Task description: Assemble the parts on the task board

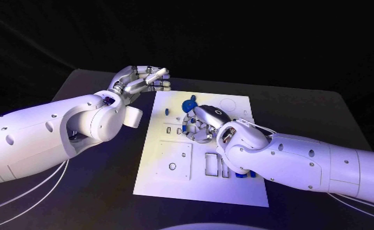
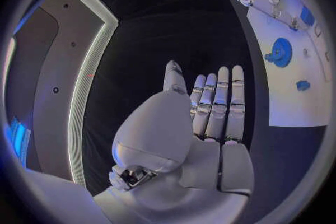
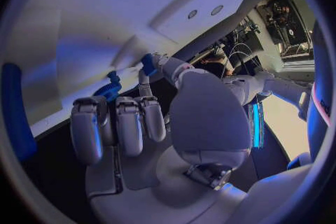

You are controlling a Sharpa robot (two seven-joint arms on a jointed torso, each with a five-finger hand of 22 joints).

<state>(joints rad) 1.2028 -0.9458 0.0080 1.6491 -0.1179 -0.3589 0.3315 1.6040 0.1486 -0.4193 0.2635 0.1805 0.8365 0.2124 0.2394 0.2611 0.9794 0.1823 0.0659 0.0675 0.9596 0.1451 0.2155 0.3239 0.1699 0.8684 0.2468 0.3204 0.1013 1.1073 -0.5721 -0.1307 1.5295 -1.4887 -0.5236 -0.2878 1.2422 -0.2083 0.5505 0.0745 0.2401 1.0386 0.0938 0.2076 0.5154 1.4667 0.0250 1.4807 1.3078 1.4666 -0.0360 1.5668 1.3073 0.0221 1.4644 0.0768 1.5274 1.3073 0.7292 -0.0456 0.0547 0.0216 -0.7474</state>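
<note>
On the black desk (image 1: 93, 197) lies the white task board (image 1: 175, 178), with blue parts (image 1: 249, 174) standing in slots at its near edge, partly hidden by the right arm. The right robot hand (image 1: 204, 123) rests over the board's middle, fingers curled down, a small blue part (image 3: 148, 64) pinched at its fingertips. Beyond it sits a round blue part (image 1: 189, 103). Farther off, at the board's far left corner, the left robot hand (image 1: 145, 80) hovers empty, fingers straight.
</note>
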